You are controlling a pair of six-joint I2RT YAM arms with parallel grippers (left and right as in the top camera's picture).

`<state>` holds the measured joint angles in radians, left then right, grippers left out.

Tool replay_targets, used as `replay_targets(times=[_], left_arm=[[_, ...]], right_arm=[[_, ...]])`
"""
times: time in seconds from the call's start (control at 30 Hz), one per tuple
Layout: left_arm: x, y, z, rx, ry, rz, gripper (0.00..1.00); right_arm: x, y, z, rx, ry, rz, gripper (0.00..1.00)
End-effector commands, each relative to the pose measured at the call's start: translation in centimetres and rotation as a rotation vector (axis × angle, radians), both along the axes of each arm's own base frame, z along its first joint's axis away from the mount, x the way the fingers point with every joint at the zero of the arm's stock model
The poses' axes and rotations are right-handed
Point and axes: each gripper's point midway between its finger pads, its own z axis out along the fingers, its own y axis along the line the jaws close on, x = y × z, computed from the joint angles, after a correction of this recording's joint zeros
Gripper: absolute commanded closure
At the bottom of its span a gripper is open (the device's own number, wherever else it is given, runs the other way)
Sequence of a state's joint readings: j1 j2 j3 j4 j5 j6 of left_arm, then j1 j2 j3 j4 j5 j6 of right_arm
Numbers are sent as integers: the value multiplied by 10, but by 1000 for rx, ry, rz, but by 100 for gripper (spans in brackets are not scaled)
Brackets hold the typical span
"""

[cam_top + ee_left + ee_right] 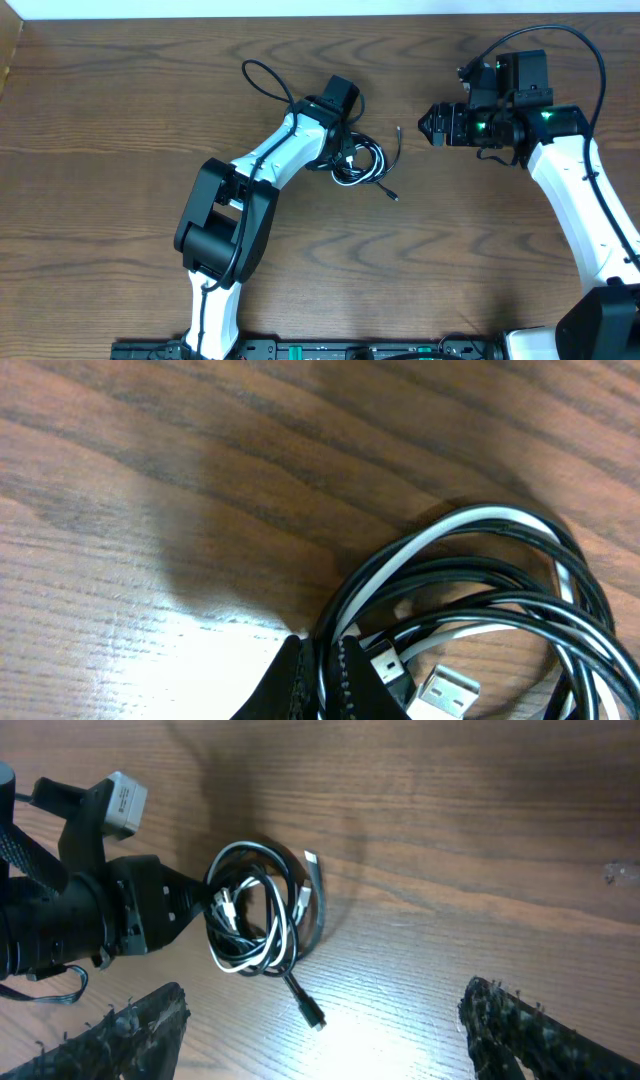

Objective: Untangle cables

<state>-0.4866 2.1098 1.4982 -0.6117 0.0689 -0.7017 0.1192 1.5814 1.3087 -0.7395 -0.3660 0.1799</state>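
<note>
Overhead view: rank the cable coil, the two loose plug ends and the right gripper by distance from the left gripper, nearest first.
1. cable coil: pinched at the left gripper fingertips, centre of the table.
2 and 3. upper plug end and lower black plug, both right of the coil: too close to call.
4. right gripper: farthest, to the right, jaws open.

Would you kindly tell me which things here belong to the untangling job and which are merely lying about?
Job: cables, black and white, coiled together; left gripper, shut on a strand; right gripper, open, apart from the coil.
Just there: thick black arm wire; wooden table.
</note>
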Motion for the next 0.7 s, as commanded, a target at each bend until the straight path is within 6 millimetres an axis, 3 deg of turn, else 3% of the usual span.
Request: replay_targets(times=[0.0,0.17,0.33,0.47,0.67], left_arm=[[-4,1,-13,18,14,-46,93],[2,-13,18,-52,-57,-194,92],[4,-33,79,-176,-179,-328,93],[-2,-40,130,-257,-268,-367,93],[-4,-36,172,-308,-339,-323,92]], right_arm=[[4,3,4,8,-7,-5,16],[4,6,5,20,-7,4,14],[4,14,8,28,-35,56,14],[1,30,13,58,-58,126,14],[4,43,18,63,-93,156,18]])
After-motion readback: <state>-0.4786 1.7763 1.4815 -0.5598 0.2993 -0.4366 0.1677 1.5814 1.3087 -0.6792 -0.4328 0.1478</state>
